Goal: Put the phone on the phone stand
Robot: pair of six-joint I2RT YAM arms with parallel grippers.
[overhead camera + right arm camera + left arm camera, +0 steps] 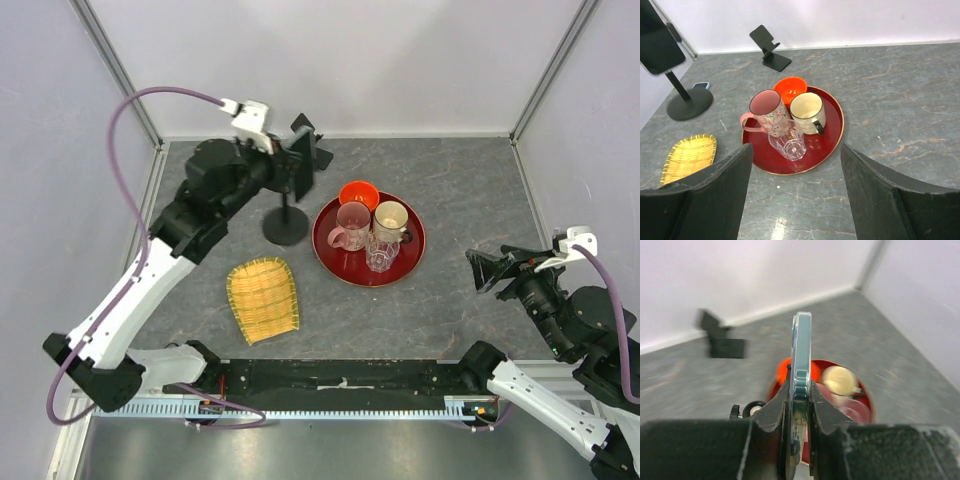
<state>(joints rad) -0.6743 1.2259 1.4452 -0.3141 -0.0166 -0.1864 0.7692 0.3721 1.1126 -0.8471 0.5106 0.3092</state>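
Left gripper [801, 390]: I see the black jaws clamped on a thin slab seen edge-on with a glossy pale-blue rim. It is held upright at the back left, above the slim pole and flat round matte-black base of a stand. I cannot tell whether slab and stand touch.

Right gripper [796, 165]: jaws spread wide, nothing between them.

A round glossy red tray [330, 265] carries mugs [352, 225]. A ribbed woven yellow dish [263, 298] lies beside it.

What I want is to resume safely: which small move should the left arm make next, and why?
Probably carry the slab clamped edge-on in the left gripper's jaws, along with the black round-based pole stand if the two are joined, further left, then ease it down onto the table; it is not released yet.
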